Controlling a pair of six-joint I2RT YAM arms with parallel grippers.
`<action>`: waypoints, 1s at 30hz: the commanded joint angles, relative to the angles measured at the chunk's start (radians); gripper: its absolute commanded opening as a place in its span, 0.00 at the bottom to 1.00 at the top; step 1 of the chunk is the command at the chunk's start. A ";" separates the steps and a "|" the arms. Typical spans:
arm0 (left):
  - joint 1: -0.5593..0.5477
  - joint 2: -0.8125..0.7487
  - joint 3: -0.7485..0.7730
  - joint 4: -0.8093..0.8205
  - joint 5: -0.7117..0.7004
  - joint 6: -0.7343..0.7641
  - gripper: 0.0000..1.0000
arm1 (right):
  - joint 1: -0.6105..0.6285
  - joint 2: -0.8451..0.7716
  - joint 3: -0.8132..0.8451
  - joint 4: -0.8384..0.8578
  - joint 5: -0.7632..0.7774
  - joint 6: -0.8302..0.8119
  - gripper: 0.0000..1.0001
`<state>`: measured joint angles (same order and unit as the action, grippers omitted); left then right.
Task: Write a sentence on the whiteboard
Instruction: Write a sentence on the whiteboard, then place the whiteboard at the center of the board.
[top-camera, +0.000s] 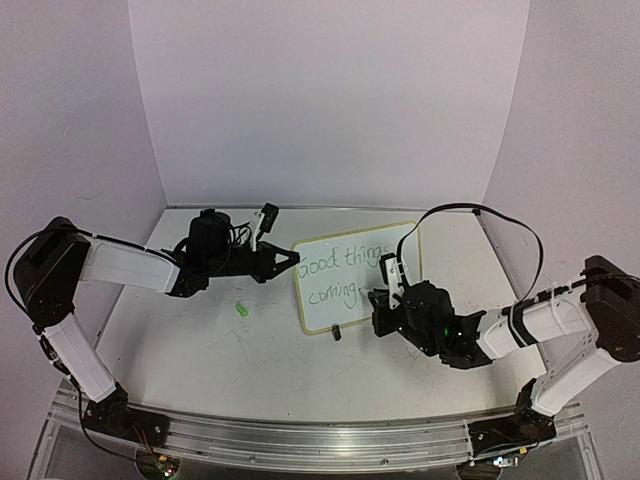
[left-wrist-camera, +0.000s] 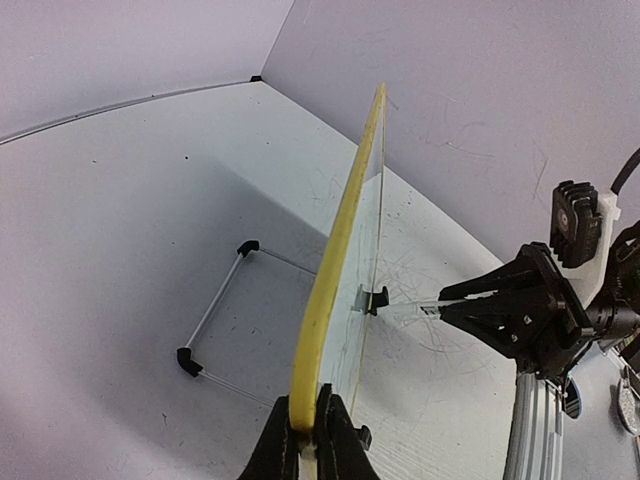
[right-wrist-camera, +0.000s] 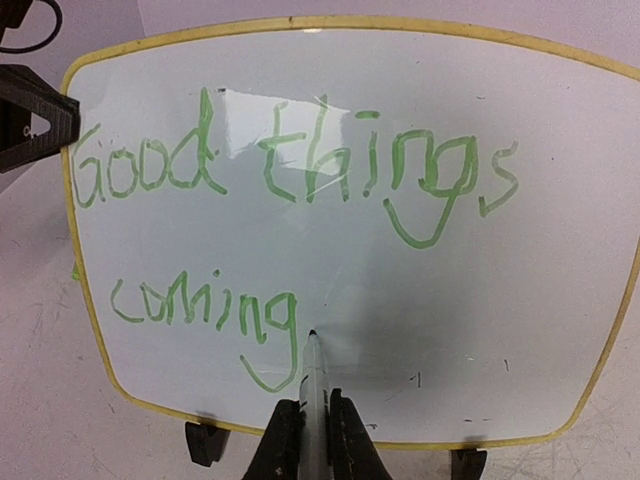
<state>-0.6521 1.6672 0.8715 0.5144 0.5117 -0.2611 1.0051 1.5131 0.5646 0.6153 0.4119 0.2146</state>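
Observation:
The whiteboard (top-camera: 372, 300) stands upright near the table's middle, white with a pale yellow rim (left-wrist-camera: 335, 250) and black clip feet (right-wrist-camera: 205, 441). My left gripper (top-camera: 292, 258) is shut on the rim at the board's left edge, seen close in the left wrist view (left-wrist-camera: 310, 425). The sentence (right-wrist-camera: 290, 165), in green, reads "Good things coming" over two lines. My right gripper (right-wrist-camera: 313, 420) is shut on a marker (right-wrist-camera: 314, 372). The marker's tip rests against the board just right of the "g" in "coming". In the top view the right gripper (top-camera: 378, 298) sits at the board's lower right.
A small green marker cap (top-camera: 243, 310) lies on the tabletop left of the board. A thin wire stand (left-wrist-camera: 215, 310) with black ends lies on the table behind the board. Lilac walls close the back and sides. A metal rail (top-camera: 300, 435) runs along the near edge.

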 joint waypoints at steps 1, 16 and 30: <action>0.006 -0.020 0.024 -0.018 -0.060 0.068 0.00 | -0.007 0.044 0.056 0.029 0.040 0.011 0.00; 0.006 -0.016 0.023 -0.019 -0.097 0.072 0.06 | 0.004 -0.502 -0.038 -0.372 0.042 0.099 0.00; 0.005 -0.093 0.024 -0.074 -0.154 0.073 0.48 | 0.002 -0.641 0.007 -0.352 0.207 -0.025 0.00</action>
<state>-0.6479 1.6517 0.8711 0.4664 0.3922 -0.1995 1.0058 0.8867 0.5280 0.2451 0.5795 0.2416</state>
